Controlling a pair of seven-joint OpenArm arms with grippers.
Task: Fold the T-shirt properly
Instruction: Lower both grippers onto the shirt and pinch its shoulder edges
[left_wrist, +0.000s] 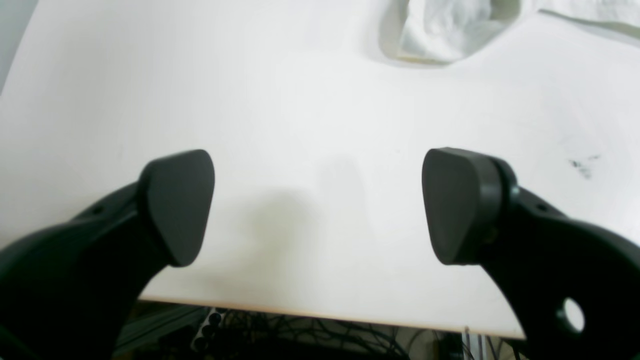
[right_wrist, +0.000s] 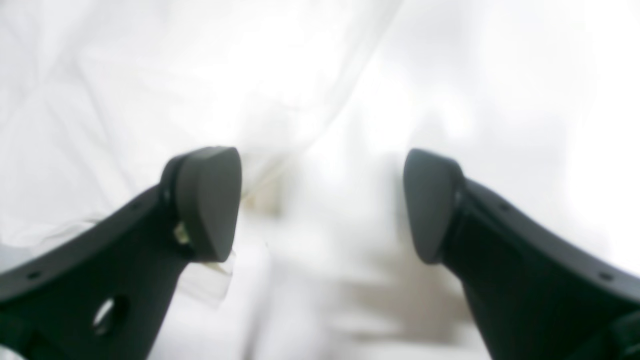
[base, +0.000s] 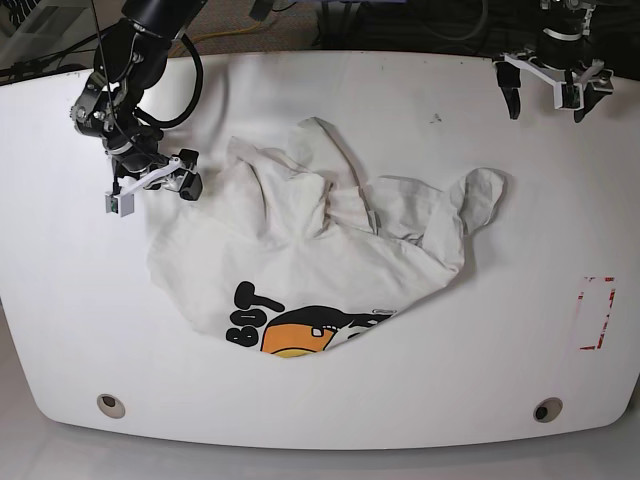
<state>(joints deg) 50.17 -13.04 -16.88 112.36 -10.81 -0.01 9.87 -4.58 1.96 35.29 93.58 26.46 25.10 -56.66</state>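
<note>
The T-shirt (base: 320, 255) lies crumpled in the middle of the white table (base: 500, 370), an off-white heap with the plain part of its printed side turned up over most of its area. Folds and ridges run through the far half, and one bunched sleeve or corner (base: 478, 198) sticks out to the right. Along the near edge the print shows: bold black letters (base: 248, 318) at the left and, just right of them, part of an orange-yellow circular graphic (base: 300, 338), cut off at the shirt's edge. The right gripper (base: 150, 185) hovers at the left of the base view, just beside the shirt's far left edge; its jaws stand wide apart and hold nothing, and the right wrist view shows blurred white cloth (right_wrist: 150, 90) under and beyond its fingertips (right_wrist: 210, 200). The left gripper (base: 555, 85) is at the far right of the table, well apart from the shirt, jaws also spread wide and empty; its wrist view shows bare tabletop (left_wrist: 300, 125) between the pads (left_wrist: 180, 205), with a bit of the garment (left_wrist: 445, 30) at the top of the frame. A red outlined rectangle (base: 597, 312) is marked on the table near the right edge, and two round fittings (base: 111, 405) sit near the front corners.
</note>
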